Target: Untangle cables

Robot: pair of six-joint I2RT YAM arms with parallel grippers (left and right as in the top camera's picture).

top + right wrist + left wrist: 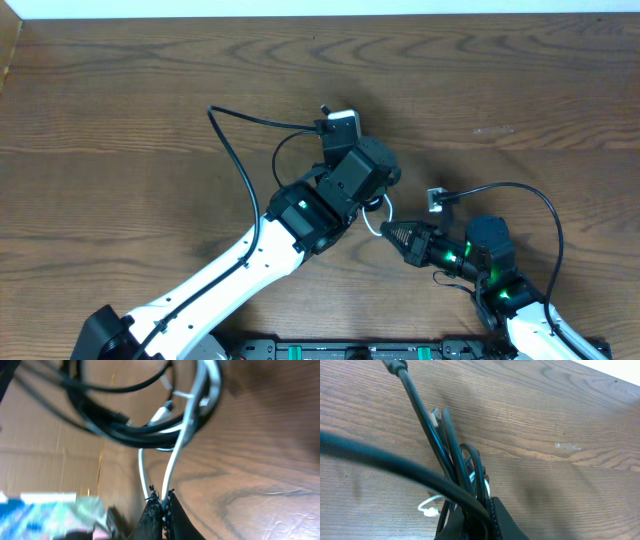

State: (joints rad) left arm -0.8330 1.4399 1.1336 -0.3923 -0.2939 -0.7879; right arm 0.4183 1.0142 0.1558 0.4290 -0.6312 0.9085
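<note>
1. Overhead: the cables are bunched in the air above the wooden table, near its middle and between the two arms. They are mostly hidden under the left wrist, and only a whitish loop shows. The left gripper is raised, holding the bunch, and the right gripper is pointed at it from the lower right.
2. Left wrist: the left gripper is seen clenched on several black cords, which rise from its tips as a tight sheaf. A whitish strand is curled in the air just beside them.
3. Right wrist: the right gripper is closed on the whitish strand, pinched as a doubled length. From there the strand is led up into the looped black cords.
</note>
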